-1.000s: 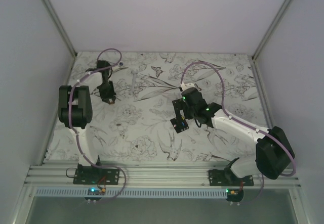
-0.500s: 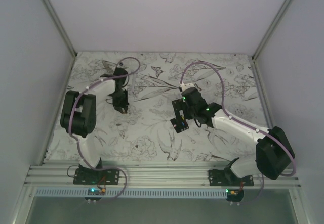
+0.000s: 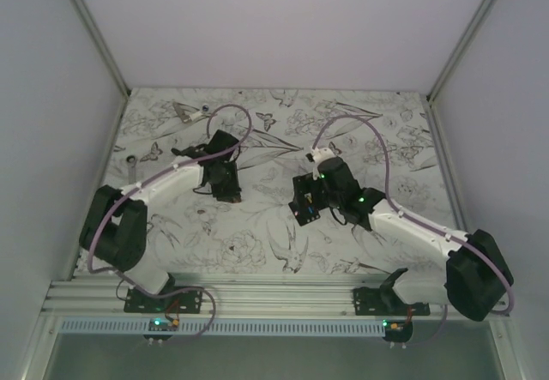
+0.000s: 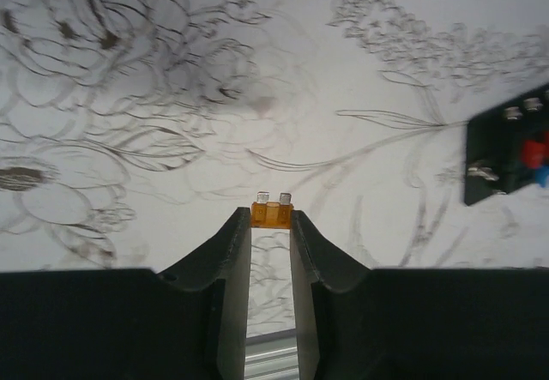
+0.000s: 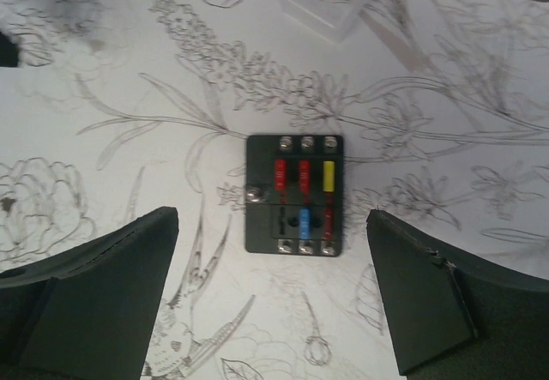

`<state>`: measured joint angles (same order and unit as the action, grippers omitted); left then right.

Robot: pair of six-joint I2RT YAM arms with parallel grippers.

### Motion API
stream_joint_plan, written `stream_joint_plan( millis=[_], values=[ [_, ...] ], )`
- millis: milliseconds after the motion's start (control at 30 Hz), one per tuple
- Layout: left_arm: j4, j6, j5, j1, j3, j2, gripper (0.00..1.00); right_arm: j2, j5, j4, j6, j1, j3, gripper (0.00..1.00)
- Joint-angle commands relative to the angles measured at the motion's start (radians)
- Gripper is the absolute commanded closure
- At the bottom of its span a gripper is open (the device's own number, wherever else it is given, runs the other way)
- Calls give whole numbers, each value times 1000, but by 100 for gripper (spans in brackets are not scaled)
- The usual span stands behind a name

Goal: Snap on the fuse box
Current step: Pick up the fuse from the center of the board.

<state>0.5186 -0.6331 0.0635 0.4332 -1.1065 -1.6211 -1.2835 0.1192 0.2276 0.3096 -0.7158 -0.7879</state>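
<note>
Fuse box (image 5: 294, 194): flat black block on the floral counter (image 5: 103, 80), below the right gripper (image 5: 273, 217), jaws wide and empty; likely light, rigid, smooth-sided, best gripped across its plain outer edges; left gripper (image 4: 271, 226), jaws narrow, pinching an orange fuse (image 4: 271, 214).

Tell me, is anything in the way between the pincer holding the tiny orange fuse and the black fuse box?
No. Only bare flower-printed table lies between the left pincer, shut on the small orange plastic fuse, and the flat black square plastic fuse box.
</note>
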Motion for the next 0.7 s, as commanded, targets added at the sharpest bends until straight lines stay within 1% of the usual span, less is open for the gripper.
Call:
stream_joint_plan(
  millis=[0,33,167,333,467,567,667],
  values=[
    [-171,-233,41,43,85,85,84,48,-132,-232,72,-20,77,3],
    [-201,-265,42,55,107,97,84,52,-138,-271,81,-30,94,4],
    [-235,-371,-1,108,143,103,90,39,-142,-369,98,-73,134,6],
    [-287,-503,-54,170,218,118,89,4,-177,-456,104,-118,180,9],
    [-356,-608,-44,176,269,151,89,3,-186,-615,139,-168,252,14],
    [-414,-680,-23,176,302,183,90,-3,-166,-718,150,-197,288,19],
    [-439,-762,-18,176,331,225,91,-9,-145,-809,159,-217,318,25]
  ],
)
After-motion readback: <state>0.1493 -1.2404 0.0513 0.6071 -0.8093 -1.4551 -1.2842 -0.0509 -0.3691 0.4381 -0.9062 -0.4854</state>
